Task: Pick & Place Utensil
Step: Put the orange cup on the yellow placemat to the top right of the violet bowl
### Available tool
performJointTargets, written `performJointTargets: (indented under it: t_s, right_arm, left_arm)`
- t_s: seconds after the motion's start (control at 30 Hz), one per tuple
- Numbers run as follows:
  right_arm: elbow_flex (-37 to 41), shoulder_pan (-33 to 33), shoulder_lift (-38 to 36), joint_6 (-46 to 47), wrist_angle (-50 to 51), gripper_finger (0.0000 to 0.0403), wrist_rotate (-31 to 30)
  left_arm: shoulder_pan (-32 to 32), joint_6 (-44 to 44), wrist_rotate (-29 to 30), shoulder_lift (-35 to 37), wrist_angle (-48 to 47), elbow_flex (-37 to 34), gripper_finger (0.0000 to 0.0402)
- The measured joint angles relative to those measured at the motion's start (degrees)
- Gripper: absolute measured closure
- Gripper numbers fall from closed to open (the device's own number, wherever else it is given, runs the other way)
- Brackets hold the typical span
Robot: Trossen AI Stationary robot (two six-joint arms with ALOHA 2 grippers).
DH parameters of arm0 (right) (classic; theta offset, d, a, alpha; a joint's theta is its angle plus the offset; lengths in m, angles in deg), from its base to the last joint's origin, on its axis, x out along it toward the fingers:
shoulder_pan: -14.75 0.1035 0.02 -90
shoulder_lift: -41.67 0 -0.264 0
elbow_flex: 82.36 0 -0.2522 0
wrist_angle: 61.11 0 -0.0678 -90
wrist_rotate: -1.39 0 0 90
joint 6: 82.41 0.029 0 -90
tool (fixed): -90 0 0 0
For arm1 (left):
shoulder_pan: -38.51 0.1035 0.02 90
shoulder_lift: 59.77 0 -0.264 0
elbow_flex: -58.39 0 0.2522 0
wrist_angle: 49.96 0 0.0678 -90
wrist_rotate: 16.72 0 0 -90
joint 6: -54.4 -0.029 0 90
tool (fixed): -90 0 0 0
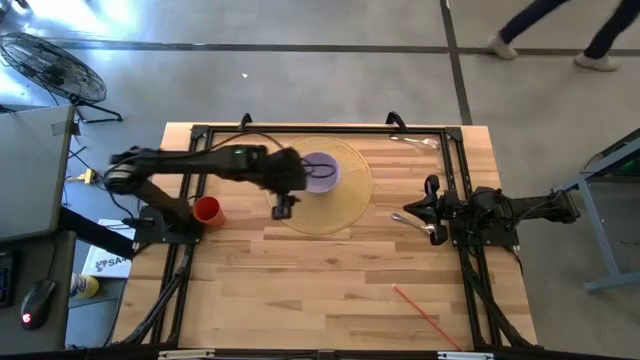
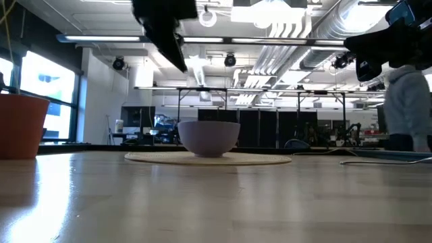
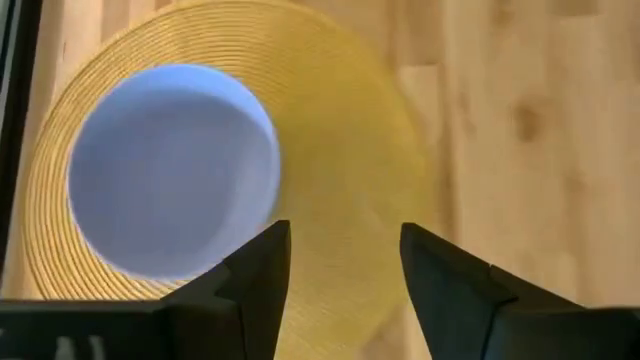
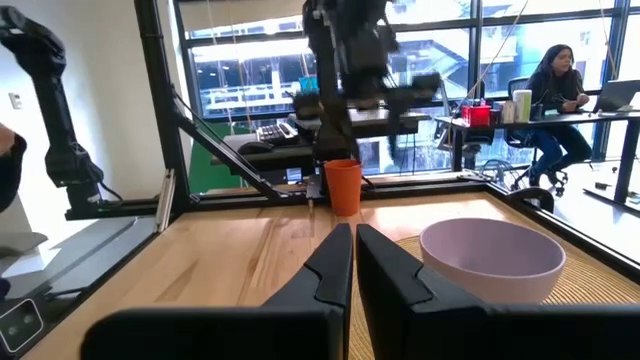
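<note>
My light wooden plank table (image 1: 330, 290) carries everything noted here. At its far centre lies a round woven yellow placemat (image 1: 345, 205), and near the centre of that mat sits a pale lavender round bowl (image 1: 322, 170); the low view shows the bowl (image 2: 208, 138) upright on the mat (image 2: 209, 159), and I can see nothing inside it from my left wrist view (image 3: 172, 170). My left arm reaches in from the left side of the table, with my left gripper (image 1: 283, 208) held above the near-left edge of the mat, just beside the bowl; its two fingers (image 3: 262, 275) stand apart with nothing between them, bare mat (image 3: 345, 180) showing in the gap. My right arm is parked at the right edge of the table, my right gripper (image 1: 412, 218) raised and pointing toward the mat, its fingers (image 4: 330, 265) pressed together and empty. An orange plastic cup (image 1: 207, 211) stands upright near the left edge of the table, well apart from the bowl. A silver metal utensil (image 1: 412, 142) lies flat at the far right corner of the table, untouched by either gripper; I cannot tell its type. A thin red stick (image 1: 427, 318) lies diagonally near the front right.
</note>
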Motion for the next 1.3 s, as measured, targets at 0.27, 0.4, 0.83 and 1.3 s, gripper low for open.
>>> performJointTargets:
  t_s: [0.27, 0.4, 0.83, 1.3]
  right_arm:
    - [0.0, 0.0, 0.0, 0.0, -0.1, 0.0391, 0.0]
    - [0.0, 0.0, 0.0, 0.0, -0.1, 0.0391, 0.0]
    - [0.0, 0.0, 0.0, 0.0, -0.1, 0.0391, 0.0]
    - [0.0, 0.0, 0.0, 0.0, -0.1, 0.0391, 0.0]
  left_arm:
    - [-4.4, 6.5, -0.2, 10.1, -5.5, -4.9, 0.0215]
    - [-4.3, 17.4, 0.7, 12.0, -14.2, -5.2, 0.0215]
    - [-20.8, 45.0, 4.3, 17.7, -34.4, -5.2, 0.0172]
    - [-29.8, 69.7, 11.1, 19.8, -41.5, -14.1, 0.0104]
